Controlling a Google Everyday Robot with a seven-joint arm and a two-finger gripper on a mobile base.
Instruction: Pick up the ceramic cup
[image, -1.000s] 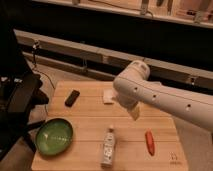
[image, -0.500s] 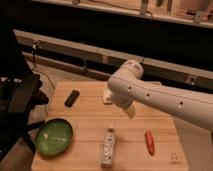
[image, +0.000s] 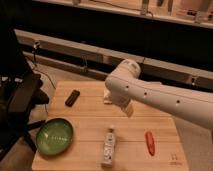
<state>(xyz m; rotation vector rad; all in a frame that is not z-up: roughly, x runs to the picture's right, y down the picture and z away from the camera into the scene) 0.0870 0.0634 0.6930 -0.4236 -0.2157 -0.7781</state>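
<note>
Gripper (image: 129, 108): pale tip under the arm's (image: 150, 95) bend, beyond the bottle (image: 109, 146); whether it is open cannot be told.
Cup: cannot be made out; the arm covers the surface (image: 90, 117) beyond the bottle.
White shape (image: 107, 96): half hidden at the arm's left edge.
Bowl (image: 54, 135): left of the bottle.
Remote (image: 72, 97): beyond the bottle, to its left.
Red stick (image: 149, 141): right of the bottle.

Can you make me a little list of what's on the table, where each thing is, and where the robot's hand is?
table: light wood
green bowl: front left
black object: back left, lying flat
white bottle: front middle, lying down
red thing: front right, apart from the bottle
white block: back middle, partly behind the arm
arm: reaches in from the right, over the table
hand: under the arm's bend, well above the table's middle, mostly hidden
ceramic cup: not in sight; maybe behind the arm
</note>
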